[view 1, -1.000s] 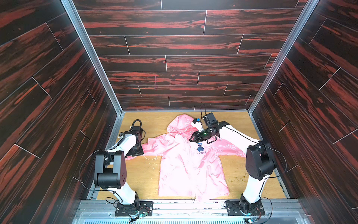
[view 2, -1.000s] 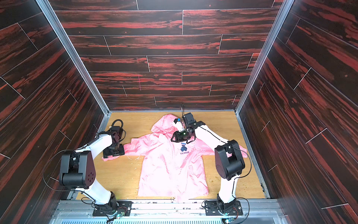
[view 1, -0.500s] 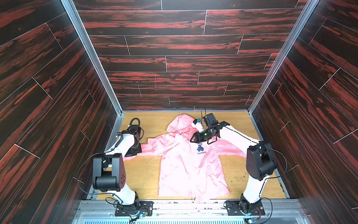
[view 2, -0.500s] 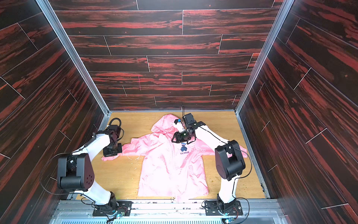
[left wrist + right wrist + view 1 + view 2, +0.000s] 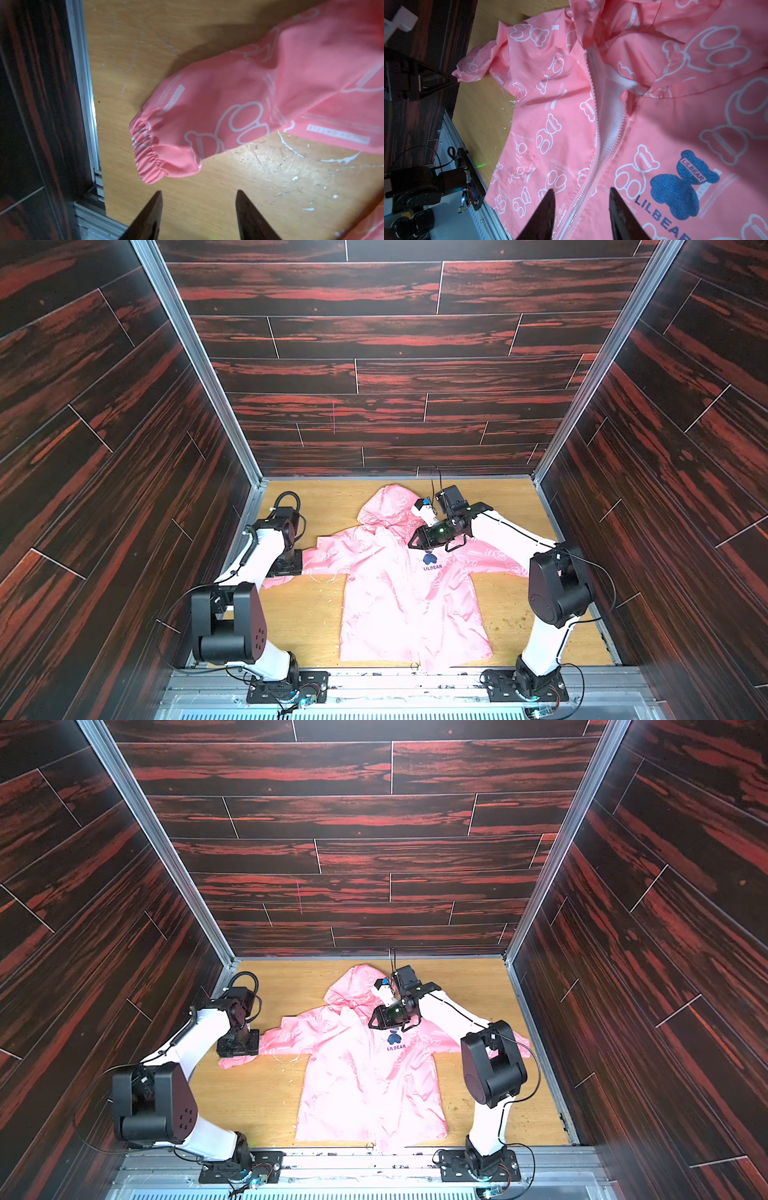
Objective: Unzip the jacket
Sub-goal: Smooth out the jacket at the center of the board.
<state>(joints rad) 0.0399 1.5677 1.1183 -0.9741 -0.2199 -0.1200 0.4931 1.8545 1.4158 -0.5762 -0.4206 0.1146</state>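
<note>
Shiny pink hooded jacket [image 5: 395, 605] lies flat on the wooden worktop [image 5: 316, 622]. Right gripper [image 5: 581, 190] stands apart astride its white zipper [image 5: 593, 166]. The left gripper [image 5: 198, 192], also apart, hovers by the elastic cuff [image 5: 149, 153] near the left edge.

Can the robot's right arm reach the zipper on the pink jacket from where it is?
Probably yes. The right gripper is open right over the zipper of the jacket, one finger on each side, and nothing lies between them. The little pull tab is hard to make out, though.
</note>
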